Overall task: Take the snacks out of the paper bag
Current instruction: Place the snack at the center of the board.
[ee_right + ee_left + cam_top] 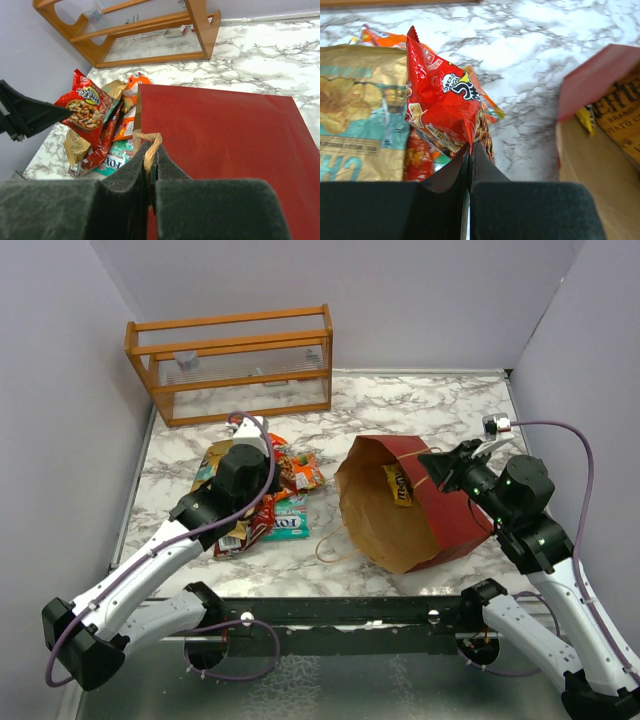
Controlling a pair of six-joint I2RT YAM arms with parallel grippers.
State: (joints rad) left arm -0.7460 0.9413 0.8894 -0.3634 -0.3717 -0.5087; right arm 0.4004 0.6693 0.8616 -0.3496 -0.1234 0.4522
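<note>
Now left gripper clamped on red packet corner, over pile. Right gripper pinched shut on bag handle. Bag mouth opens toward left gripper. Yellow packet inside, lying rightward of it.

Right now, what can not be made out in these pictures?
Top view: the dark red paper bag shows one yellow packet; its wall hides any others.
Left wrist: the left edge cuts the gold crisp packet.
Top view: grey items in the orange wooden rack are too small.
</note>
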